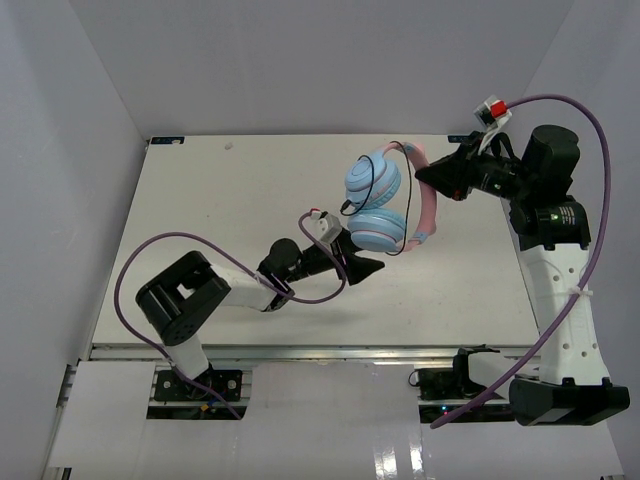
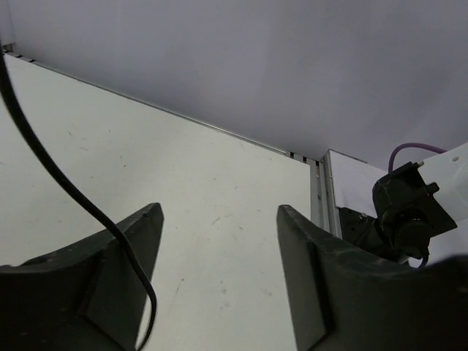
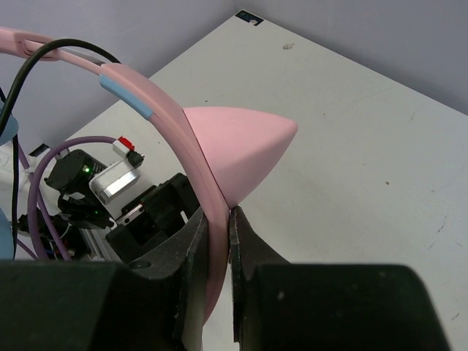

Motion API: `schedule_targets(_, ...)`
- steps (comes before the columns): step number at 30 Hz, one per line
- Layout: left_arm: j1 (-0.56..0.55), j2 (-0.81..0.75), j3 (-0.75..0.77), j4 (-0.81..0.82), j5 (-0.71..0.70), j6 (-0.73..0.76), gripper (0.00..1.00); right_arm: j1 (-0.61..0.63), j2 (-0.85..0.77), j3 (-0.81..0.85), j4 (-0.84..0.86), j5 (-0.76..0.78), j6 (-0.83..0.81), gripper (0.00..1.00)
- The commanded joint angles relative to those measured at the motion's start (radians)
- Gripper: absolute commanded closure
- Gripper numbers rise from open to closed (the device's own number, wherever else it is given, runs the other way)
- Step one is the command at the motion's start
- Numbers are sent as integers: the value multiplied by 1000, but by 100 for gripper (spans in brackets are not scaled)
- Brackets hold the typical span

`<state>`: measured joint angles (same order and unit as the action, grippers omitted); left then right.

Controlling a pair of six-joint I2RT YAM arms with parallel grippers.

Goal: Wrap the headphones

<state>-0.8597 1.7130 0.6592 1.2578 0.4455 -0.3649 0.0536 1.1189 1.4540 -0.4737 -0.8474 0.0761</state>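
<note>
Right end effector (image 3: 218, 219) is clamped on the pink headband (image 3: 167, 117), holding the headphones (image 1: 375, 205) up over the table (image 1: 200, 200), while my left end effector (image 2: 219, 219) gapes wide beside the limp black cord (image 2: 73, 191), which I judge light, floppy and best pinched close to an ear cup (image 1: 373, 181).

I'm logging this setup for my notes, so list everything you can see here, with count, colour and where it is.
Over-ear headphones: one, light-blue round cups, pink band, held up above the table's far right.
Thin cord: one, black, draped over the headphones, passing the left claw.
Flat table: one, white, under everything.
Thick cables: two, purple, one along each arm.
Robot arms: two, white and black, based at the near edge.
Left claw: black, open, close to the headphones.
Right claw: black, shut on the pink band.
</note>
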Motion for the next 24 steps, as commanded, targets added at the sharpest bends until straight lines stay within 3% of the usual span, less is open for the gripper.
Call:
schedule_targets(1, -14, 32, 127, -89, 8, 31, 33, -3, -11, 32, 90, -31, 91, 92)
schedule_targets(3, -22, 58, 149, -127, -28, 52, 48, -3, -11, 35, 93, -32, 97, 92)
schedule_targets(5, -22, 67, 179, -133, -80, 66, 81, -4, -18, 40, 87, -20, 88, 92)
schedule_targets(6, -22, 65, 178, -122, -95, 70, 93, -4, -22, 40, 86, -15, 87, 92)
schedule_targets(7, -22, 64, 178, -120, -100, 72, 99, -5, -23, 39, 86, -13, 84, 92)
schedule_targets(13, -39, 4, 113, -128, -58, 75, 100, -9, -14, 43, 82, 29, 66, 92)
schedule_targets(16, -72, -36, 58, -147, -27, 63, 100, -9, -1, 55, 66, 146, 68, 92)
schedule_targets(20, -172, -63, 31, -210, -69, 49, 100, -1, 9, 27, 92, 435, 107, 92)
schedule_targets(24, -237, -67, 62, -285, -128, 34, 100, 119, 27, -65, 126, 895, 94, 92)
